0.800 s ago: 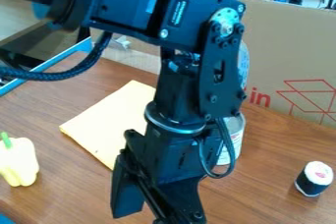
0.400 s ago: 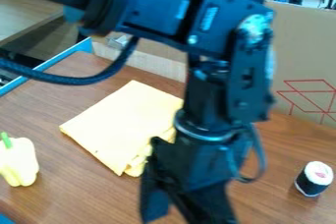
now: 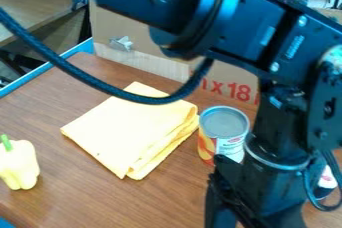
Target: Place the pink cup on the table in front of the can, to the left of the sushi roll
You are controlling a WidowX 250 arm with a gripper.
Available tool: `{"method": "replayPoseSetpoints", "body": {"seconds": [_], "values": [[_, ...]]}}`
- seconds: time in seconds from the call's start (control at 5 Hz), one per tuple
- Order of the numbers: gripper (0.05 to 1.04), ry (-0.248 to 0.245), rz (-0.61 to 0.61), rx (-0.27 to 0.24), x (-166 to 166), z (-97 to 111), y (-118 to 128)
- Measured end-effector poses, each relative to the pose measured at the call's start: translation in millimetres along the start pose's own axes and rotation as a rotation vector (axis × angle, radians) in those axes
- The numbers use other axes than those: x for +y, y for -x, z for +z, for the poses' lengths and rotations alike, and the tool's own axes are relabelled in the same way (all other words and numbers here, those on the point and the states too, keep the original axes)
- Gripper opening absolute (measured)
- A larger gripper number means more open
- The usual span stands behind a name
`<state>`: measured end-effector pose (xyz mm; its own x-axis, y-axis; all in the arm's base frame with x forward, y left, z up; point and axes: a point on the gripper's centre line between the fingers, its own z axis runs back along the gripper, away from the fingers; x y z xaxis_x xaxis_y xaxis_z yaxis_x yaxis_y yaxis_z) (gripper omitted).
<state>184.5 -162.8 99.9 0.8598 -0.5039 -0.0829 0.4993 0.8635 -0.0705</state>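
- Your black two-finger gripper (image 3: 252, 216) hangs at about 5 o'clock in the camera view; you cannot tell how far open it is or whether it holds anything.
- From it, the cylindrical metal can with an orange-and-white label (image 3: 224, 131) lies towards 11 o'clock, upright, its long axis vertical.
- Just beside the can, you see the folded yellow cloth (image 3: 127, 132), towards 10.
- The small dark-and-white cylinder (image 3: 326, 182) sits towards 2, partly behind your arm.
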Motion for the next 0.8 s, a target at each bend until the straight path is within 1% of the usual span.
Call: {"method": "replayPoseSetpoints", "body": {"seconds": [0.2, 0.4, 0.6, 0.8], "values": [[1.001, -0.001, 0.02, -0.008, -1, -6, -10], [1.001, -0.02, 0.024, -0.006, 1, -17, -17], [1.001, -0.043, 0.035, 0.013, 5, -29, -23], [1.001, -0.041, 0.026, 0.033, 5, -42, -28]]}}
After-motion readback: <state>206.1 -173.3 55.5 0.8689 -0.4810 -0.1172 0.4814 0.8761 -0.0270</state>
